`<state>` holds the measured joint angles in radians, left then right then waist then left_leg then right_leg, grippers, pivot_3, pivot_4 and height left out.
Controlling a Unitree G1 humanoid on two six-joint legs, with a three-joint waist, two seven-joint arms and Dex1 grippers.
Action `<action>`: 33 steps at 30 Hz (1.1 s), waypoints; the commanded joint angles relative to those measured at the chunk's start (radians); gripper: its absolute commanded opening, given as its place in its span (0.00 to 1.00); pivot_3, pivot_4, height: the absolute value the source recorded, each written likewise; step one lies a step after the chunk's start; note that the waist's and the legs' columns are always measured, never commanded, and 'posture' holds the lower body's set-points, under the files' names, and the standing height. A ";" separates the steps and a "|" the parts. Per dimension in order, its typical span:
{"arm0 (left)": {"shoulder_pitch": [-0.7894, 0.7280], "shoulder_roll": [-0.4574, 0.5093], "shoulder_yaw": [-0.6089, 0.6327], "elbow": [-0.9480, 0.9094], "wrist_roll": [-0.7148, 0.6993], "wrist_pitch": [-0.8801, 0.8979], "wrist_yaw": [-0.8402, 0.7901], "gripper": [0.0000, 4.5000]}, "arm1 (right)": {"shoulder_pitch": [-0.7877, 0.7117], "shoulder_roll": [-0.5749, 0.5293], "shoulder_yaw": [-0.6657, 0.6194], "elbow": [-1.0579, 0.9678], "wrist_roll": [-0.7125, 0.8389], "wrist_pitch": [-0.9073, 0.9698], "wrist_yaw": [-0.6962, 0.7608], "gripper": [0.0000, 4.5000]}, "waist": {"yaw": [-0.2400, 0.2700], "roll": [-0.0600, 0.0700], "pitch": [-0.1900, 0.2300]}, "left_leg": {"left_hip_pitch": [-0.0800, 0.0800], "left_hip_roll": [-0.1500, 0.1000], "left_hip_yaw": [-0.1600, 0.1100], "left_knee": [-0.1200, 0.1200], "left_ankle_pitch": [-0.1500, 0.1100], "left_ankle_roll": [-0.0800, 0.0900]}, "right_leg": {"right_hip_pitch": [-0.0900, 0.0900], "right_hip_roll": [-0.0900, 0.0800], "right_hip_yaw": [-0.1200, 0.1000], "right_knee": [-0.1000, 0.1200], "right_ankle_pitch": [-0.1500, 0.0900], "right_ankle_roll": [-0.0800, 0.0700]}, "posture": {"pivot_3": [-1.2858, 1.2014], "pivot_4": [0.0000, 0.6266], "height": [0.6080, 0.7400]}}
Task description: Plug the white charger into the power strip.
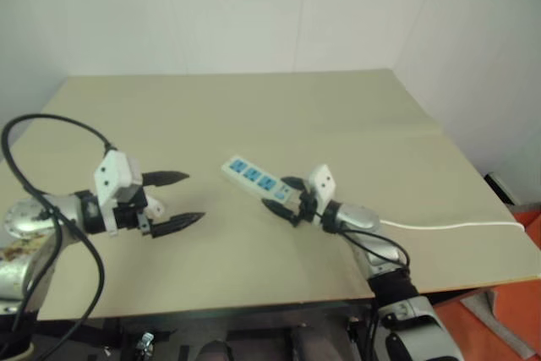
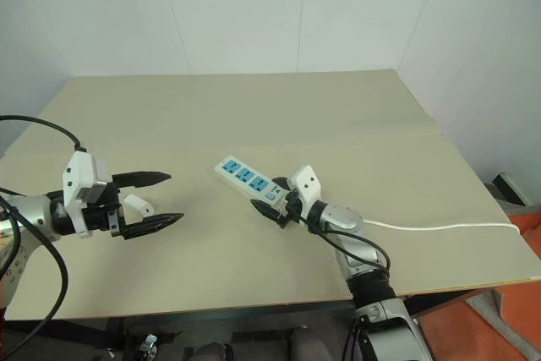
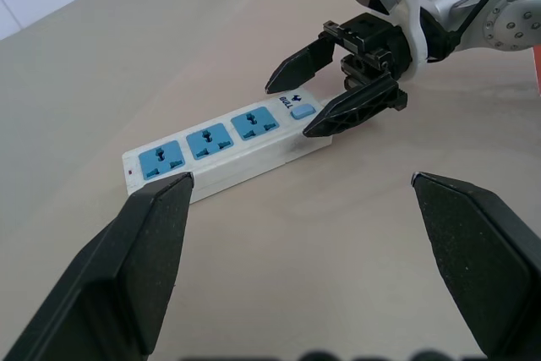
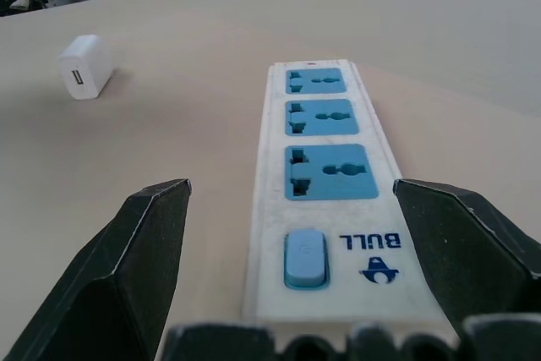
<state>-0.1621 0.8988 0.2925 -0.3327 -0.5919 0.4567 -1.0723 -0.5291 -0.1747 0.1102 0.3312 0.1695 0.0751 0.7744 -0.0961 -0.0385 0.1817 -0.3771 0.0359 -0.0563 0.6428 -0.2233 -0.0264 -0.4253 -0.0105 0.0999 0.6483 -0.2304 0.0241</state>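
Left eye view: lying aslant near the middle of the tan table (image 1: 254, 107), the power strip (image 1: 252, 177), its thin white cord (image 1: 448, 226) running off toward the table's right edge. Straddling the strip's switch end, the right gripper (image 1: 283, 196), fingers spread wide, one on each side of the bar; contact hard to judge. Hovering over bare tabletop well to the left of the strip, the left gripper (image 1: 177, 199), fingers likewise spread with nothing between them. Lying open behind the strip, a broad stretch of table reaching to the white wall; near edge running close below both arms.

Right eye view: showing just between the left gripper's fingers, a small white block, the white charger (image 2: 139, 204), sitting on the table well apart from the strip. Plenty of free surface between charger and strip.

Left wrist view: facing the strip lengthwise, three blue socket faces in a row, then a blue switch (image 3: 302, 110) beside dark printing reading "BULL". Standing wide, the right gripper's black fingers (image 3: 351, 112) flanking that end.

Right wrist view: looking along the strip from its switch end, "BULL" readable upside down with a small logo beside it. Resting alone on open table off beyond the strip, the charger, a slot showing in one face.
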 commanded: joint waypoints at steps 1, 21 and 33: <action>-0.005 0.004 0.024 -0.021 -0.011 -0.020 0.001 1.00 | -0.015 0.011 0.008 0.047 -0.012 -0.032 -0.010 1.00 | 0.000 0.000 0.000 | 0.000 0.000 0.000 0.000 0.000 0.000 | 0.000 0.000 0.000 0.000 0.000 0.000 | 0.52 0.24 1.00; -0.009 0.005 0.021 -0.014 -0.011 -0.021 -0.005 1.00 | -0.027 0.014 0.001 0.068 0.000 -0.084 -0.013 1.00 | -0.001 0.000 0.000 | 0.003 0.000 0.000 0.000 0.000 0.000 | 0.002 0.000 0.000 0.000 0.000 0.000 | 0.52 0.24 1.00; -0.027 0.008 0.012 0.006 -0.006 -0.024 -0.019 1.00 | -0.014 0.023 -0.001 -0.004 0.009 -0.061 -0.028 1.00 | -0.001 0.000 0.000 | 0.001 0.000 0.000 0.000 0.000 0.000 | 0.001 0.000 0.000 0.000 0.000 0.000 | 0.52 0.24 1.00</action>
<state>-0.1734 0.8989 0.2920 -0.3221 -0.5919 0.4561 -1.0842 -0.5375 -0.1550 0.1101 0.3721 0.1688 0.0156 0.7518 -0.0969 -0.0387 0.1815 -0.3763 0.0360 -0.0564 0.6427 -0.2233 -0.0264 -0.4247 -0.0104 0.0999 0.6482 -0.2305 0.0241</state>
